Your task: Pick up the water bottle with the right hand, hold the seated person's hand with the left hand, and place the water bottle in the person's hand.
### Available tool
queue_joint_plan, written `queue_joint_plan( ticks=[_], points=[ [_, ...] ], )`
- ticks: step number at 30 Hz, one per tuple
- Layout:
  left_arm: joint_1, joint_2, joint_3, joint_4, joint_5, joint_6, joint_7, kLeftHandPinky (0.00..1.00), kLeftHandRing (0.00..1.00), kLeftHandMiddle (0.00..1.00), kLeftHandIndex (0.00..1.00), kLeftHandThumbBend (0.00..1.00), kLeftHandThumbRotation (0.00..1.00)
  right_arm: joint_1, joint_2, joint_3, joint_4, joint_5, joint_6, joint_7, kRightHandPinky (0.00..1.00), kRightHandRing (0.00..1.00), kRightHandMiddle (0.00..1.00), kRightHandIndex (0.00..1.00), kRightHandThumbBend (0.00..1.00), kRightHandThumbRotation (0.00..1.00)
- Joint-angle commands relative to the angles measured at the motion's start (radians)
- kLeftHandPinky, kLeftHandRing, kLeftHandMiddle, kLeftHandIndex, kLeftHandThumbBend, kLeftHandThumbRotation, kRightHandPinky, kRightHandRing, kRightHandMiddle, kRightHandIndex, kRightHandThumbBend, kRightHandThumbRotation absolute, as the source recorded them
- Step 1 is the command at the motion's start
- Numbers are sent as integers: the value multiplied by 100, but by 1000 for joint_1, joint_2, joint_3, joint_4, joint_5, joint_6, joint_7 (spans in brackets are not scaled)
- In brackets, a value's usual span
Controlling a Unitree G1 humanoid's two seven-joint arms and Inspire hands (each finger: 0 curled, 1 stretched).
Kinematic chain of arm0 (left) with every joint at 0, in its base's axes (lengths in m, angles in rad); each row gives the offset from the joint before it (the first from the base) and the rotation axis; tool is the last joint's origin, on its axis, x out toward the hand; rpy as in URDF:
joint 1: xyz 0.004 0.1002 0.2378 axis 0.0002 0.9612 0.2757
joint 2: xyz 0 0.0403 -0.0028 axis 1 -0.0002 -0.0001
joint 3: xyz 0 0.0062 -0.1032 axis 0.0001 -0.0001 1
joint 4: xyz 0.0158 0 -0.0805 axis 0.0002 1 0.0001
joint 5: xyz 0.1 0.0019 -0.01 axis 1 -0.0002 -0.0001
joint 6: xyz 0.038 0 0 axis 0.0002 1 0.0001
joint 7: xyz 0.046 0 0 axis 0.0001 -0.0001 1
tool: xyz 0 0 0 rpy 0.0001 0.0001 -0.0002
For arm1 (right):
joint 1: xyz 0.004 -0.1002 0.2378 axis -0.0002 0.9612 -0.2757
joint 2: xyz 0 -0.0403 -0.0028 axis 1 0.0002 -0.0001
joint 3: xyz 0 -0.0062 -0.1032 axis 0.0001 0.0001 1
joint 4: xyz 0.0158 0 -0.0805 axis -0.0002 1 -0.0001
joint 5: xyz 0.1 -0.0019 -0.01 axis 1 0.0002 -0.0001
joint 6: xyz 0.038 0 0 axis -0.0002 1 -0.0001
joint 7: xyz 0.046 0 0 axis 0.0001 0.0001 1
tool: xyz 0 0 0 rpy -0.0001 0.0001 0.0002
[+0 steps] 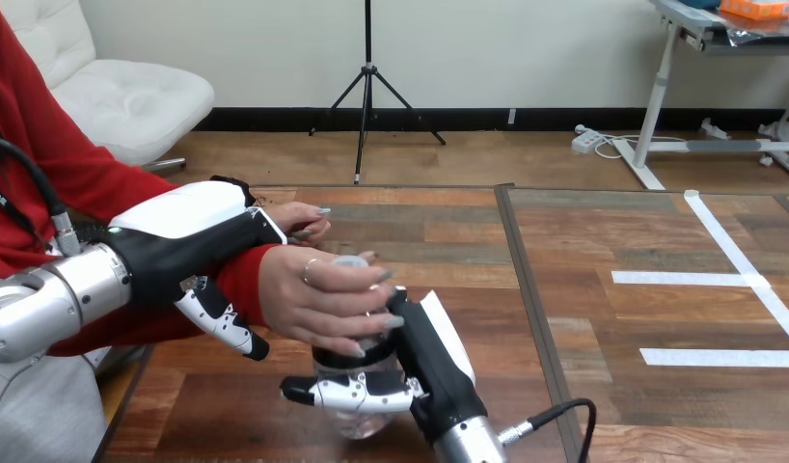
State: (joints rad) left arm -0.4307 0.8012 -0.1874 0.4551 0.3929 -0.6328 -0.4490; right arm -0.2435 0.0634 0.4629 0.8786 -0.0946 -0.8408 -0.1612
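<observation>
clear water bottle [355, 422] stands upright in curled fingers of the right hand [424, 371], upper part in the person's hand [318, 299], whose wrist the left hand [178, 251] clasps.

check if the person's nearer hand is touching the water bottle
Touching. In the head view the person's nearer hand wraps around the upper part of the water bottle; the right hand grips its body.

A wooden plank table [603, 231] bears white tape strips [685, 278] at right.
</observation>
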Motion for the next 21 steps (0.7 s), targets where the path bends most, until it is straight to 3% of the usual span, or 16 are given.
queue_joint_plan(
  ticks=[1, 21],
  points=[
    [-134, -28, 51, -107, -63, -36, 24, 22, 27, 34, 34, 81, 0, 29, 303, 86, -223, -4, -47, -12, 22, 27, 32, 32, 83, 0],
    [-135, -21, 46, -91, -54, -52, 29, 23, 28, 34, 35, 81, 0, 18, 284, 76, -247, -14, -1, -30, 23, 28, 33, 32, 82, 4]
  ],
)
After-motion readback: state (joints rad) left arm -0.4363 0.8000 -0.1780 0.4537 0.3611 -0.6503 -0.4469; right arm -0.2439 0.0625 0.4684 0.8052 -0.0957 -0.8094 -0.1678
